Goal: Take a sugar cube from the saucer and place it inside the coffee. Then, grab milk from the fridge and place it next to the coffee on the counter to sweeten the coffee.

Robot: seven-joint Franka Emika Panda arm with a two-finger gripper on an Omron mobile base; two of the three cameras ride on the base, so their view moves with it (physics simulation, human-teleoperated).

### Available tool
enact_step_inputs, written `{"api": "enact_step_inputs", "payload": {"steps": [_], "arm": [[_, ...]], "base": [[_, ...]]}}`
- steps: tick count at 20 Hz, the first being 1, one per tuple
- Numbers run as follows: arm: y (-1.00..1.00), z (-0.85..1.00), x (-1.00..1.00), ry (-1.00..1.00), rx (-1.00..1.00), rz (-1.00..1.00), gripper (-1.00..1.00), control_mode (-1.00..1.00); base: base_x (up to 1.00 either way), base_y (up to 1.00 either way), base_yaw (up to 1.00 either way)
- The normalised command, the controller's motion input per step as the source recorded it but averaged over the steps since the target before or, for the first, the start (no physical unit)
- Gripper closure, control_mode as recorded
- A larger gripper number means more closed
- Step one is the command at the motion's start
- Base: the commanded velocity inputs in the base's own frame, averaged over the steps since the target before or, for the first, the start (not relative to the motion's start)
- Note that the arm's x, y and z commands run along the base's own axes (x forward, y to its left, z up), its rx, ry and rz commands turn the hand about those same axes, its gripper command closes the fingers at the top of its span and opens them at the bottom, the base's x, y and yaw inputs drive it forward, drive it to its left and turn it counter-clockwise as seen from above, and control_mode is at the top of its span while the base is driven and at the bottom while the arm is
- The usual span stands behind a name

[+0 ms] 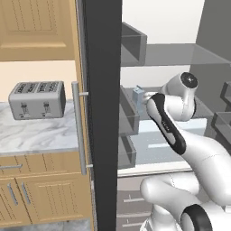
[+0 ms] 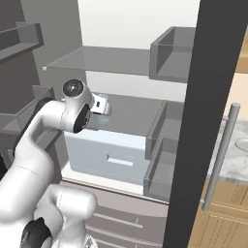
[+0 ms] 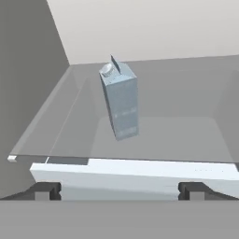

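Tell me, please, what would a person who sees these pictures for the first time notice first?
The open fridge, with its dark door edge standing upright through the middle of the left base view, catches the eye first. Inside it, the white arm reaches toward a blue-grey milk carton that stands alone and upright on a grey shelf, with the gripper open and short of it. A silver toaster sits on the marble top left of the door.

The milk (image 3: 120, 101) stands on a shelf (image 3: 177, 133) inside the fridge (image 1: 103, 113); a drawer (image 3: 140, 172) lies below.
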Motion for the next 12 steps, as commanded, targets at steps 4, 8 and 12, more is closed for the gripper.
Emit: {"api": "enact_step_inputs", "payload": {"steps": [4,8,12], "arm": [[0.00,-0.22,0.40,-0.02,-0.04,0.00,-1.00,-1.00],[-0.01,-0.08,0.32,0.00,0.00,0.00,-1.00,-1.00],[0.00,-0.07,0.34,0.00,0.00,0.00,-1.00,-1.00]], "base": [[0.00,0.00,0.00],[0.00,0.00,0.00],[0.00,0.00,0.00]]}}
